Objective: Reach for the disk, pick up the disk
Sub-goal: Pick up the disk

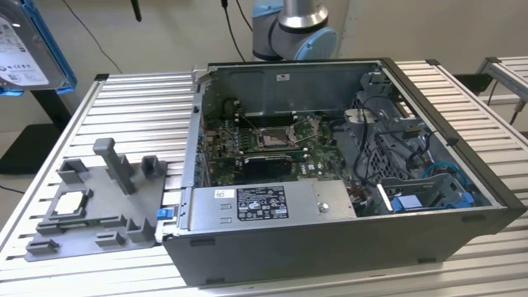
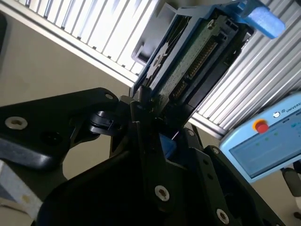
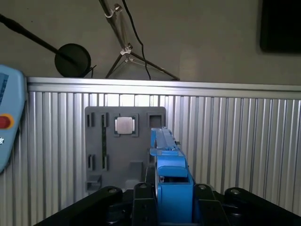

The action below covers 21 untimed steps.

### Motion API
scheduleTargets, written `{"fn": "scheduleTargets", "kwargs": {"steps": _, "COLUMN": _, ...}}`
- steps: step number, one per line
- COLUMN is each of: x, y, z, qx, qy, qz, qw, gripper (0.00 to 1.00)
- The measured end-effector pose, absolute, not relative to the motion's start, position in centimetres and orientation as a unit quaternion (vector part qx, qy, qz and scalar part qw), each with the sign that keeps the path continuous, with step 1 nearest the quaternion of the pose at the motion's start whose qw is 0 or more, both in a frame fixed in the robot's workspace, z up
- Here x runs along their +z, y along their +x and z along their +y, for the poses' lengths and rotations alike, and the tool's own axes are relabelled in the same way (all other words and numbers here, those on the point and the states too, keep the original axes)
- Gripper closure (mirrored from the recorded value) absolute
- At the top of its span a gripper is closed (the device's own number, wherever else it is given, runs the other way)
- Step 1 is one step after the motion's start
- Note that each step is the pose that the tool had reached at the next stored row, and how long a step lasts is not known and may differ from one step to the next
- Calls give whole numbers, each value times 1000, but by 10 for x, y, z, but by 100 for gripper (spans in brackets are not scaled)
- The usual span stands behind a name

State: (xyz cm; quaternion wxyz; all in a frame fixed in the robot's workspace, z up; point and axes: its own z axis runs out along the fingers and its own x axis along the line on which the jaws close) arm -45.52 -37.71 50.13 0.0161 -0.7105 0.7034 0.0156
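Note:
The disk (image 1: 21, 52) hangs high at the exterior view's far left, well above the table, its white label facing out and a blue bracket along its edge. In the second wrist view the disk (image 2: 197, 56) shows edge-on, circuit board and connector visible, and my gripper (image 2: 146, 106) is shut on its near end with black fingers (image 2: 136, 117) on both sides. In the first wrist view the disk's blue bracket (image 3: 167, 150) rises between the gripper's (image 3: 171, 188) black fingers, above the slatted table.
A grey fixture plate (image 1: 99, 210) with posts and a small square silver chip (image 1: 68, 203) lies on the slatted aluminium table (image 1: 132, 111). An open computer case (image 1: 429, 235) stands to the exterior view's right. A blue teach pendant (image 2: 268, 146) sits at the table's side.

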Motion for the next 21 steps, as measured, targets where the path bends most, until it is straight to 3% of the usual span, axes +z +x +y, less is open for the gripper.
{"fn": "scheduleTargets", "kwargs": {"steps": 21, "x": 507, "y": -436, "z": -377, "qx": 15, "qy": -710, "qz": 703, "qw": 16, "gripper": 100}}
